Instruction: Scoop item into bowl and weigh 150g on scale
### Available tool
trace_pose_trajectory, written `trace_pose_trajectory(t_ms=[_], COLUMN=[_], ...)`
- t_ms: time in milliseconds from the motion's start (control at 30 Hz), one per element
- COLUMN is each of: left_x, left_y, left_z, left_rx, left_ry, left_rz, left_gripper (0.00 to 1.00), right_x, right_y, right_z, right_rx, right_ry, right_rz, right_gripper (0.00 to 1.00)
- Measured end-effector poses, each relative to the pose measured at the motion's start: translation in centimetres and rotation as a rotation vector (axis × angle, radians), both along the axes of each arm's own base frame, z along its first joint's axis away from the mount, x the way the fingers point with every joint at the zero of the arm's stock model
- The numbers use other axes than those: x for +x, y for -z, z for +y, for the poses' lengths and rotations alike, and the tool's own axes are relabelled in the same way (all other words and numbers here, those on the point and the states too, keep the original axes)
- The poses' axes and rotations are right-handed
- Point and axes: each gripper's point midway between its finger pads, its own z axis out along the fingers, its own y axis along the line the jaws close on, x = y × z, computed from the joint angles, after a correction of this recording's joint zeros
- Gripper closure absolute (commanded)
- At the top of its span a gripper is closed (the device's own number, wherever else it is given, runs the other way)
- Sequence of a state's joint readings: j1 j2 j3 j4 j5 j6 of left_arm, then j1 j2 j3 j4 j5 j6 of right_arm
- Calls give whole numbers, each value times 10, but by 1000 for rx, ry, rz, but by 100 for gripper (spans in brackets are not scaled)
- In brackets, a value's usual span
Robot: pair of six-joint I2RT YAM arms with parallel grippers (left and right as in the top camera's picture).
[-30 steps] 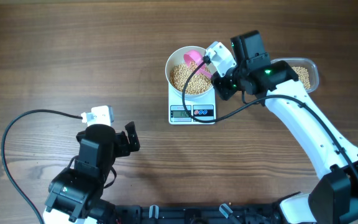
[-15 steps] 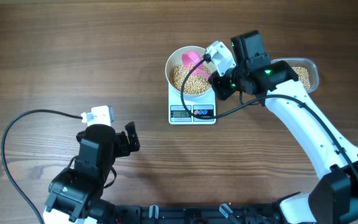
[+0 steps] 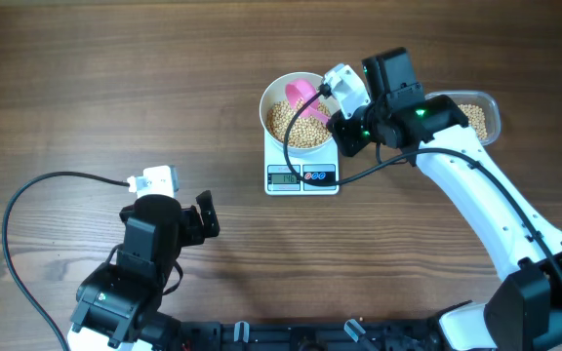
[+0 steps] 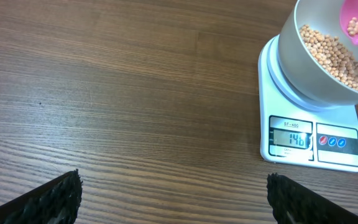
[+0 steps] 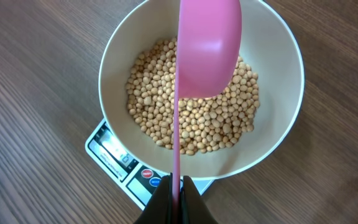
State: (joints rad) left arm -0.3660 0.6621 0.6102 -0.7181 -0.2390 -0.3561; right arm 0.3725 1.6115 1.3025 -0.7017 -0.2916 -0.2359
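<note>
Wooden table, seen from above.

Task things, just right of centre: white bowl sits on the scale and overhangs its platform, hiding most of it. Only the near strip with the display and buttons shows. Display reads 146. Beans cover the bowl's bottom, too many to count.

Right gripper: jaws pinched tight on the thin handle of a pink scoop. The scoop head hangs over the bowl inside the rim, above the bean pile. From the right wrist view it blocks sight of the far middle of the pile. From the left wrist view a few beans lie in the scoop.

Around: clear plastic tub at the far right, about a bowl's width from the bowl, with more beans in it. The right arm crosses over the tub's left end and the bowl's right edge, covering both from above.

Left gripper: near left, well apart from the scale, fingers spread wide, holding nothing. Its camera's black cable loops through the air to its left.

Count: one bowl, one scale, one scoop, one tub, two camera cables, two arms. Three small round buttons on the scale, one red and two blue.
</note>
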Motion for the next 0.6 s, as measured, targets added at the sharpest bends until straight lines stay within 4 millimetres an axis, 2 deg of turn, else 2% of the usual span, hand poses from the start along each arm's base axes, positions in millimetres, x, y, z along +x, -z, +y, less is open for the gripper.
trace_pose_trajectory(t_ms=[433,600], left_x=[0,0], left_y=[0,0], left_z=[0,0], left_rx=[0,0], left_ry=[0,0], left_rz=[0,0], left_gripper=[0,0], right_x=[1,4], right_y=[0,2], right_z=[0,-7], right_rx=[-2,-71], right_ry=[-3,-40], right_rz=[-5,-49], right_gripper=[96,96])
